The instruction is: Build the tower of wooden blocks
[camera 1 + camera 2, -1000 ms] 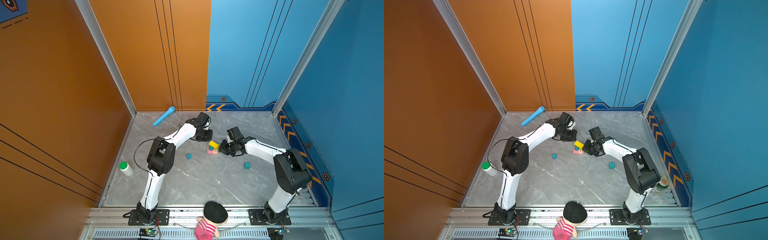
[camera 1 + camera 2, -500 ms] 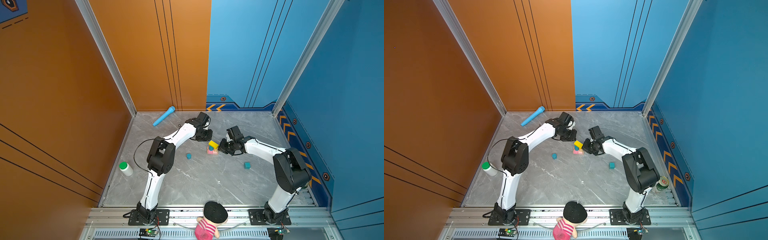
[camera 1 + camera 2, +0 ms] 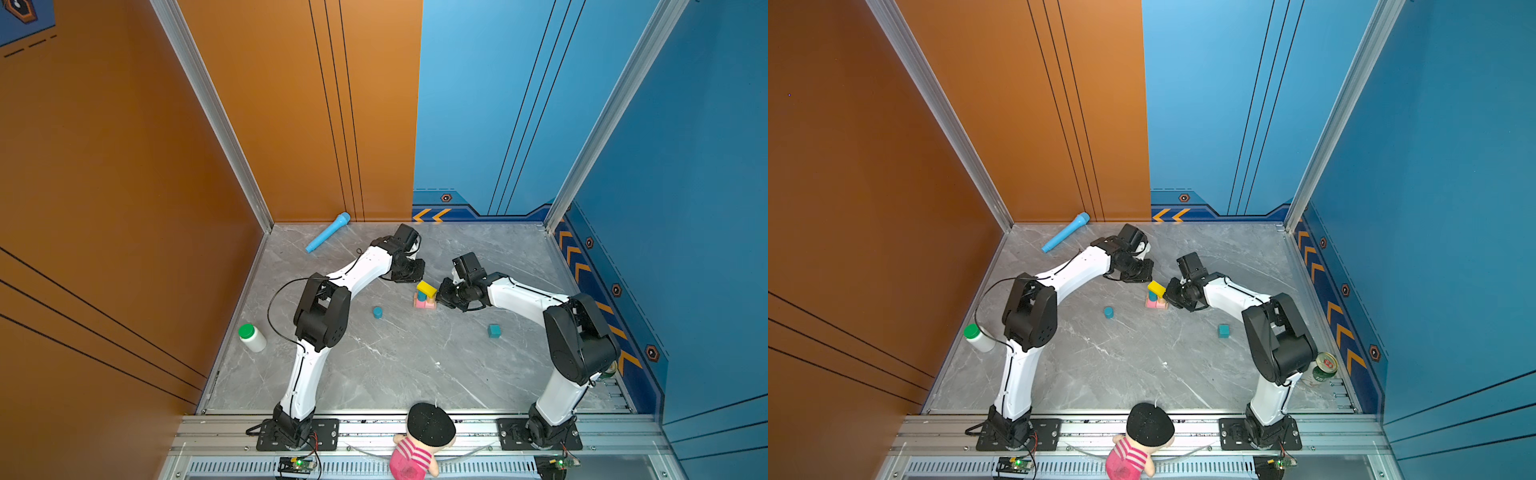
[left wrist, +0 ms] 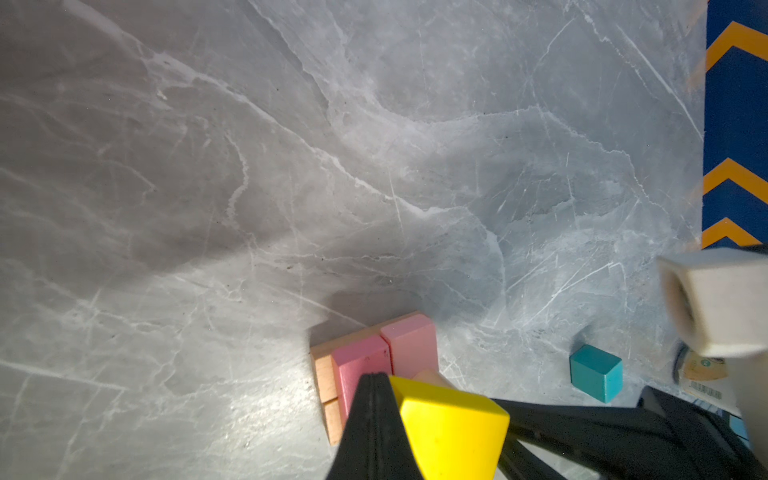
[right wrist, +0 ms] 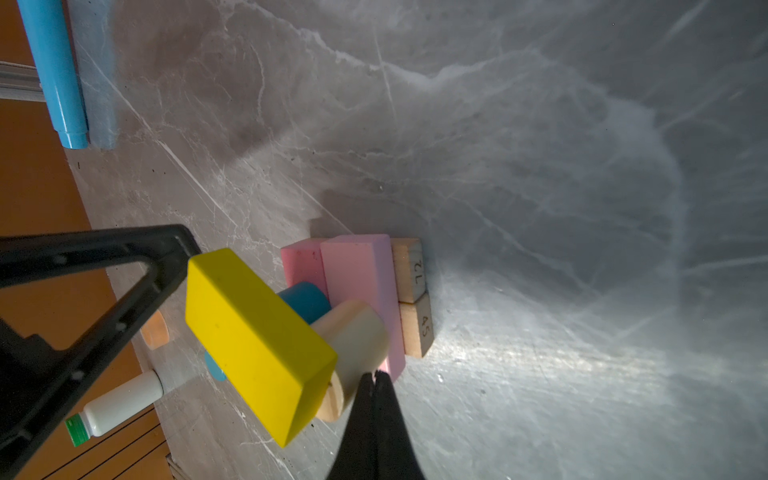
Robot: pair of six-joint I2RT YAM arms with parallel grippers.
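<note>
The tower (image 3: 424,296) (image 3: 1157,296) stands mid-floor: pink bars (image 5: 361,274) and tan bars (image 5: 411,270) at the base, a blue cylinder (image 5: 305,299) and a pale cylinder (image 5: 353,332) above, and a tilted yellow bar (image 5: 257,340) (image 4: 449,428) on top. My left gripper (image 3: 417,279) (image 4: 376,377) is shut and empty, its tip beside the yellow bar's end. My right gripper (image 3: 441,291) (image 5: 376,375) is shut and empty, its tip at the pale cylinder. A loose blue cylinder (image 3: 377,312) and a teal cube (image 3: 494,331) (image 4: 596,372) lie apart on the floor.
A light-blue toy microphone (image 3: 328,237) lies by the back wall. A white bottle with a green cap (image 3: 252,337) lies at the left edge, and a can (image 3: 1323,366) sits behind the right arm. A pink-striped doll (image 3: 419,444) leans on the front rail.
My right gripper has crept slightly toward the tower. The left arm and the blocks look unchanged.
</note>
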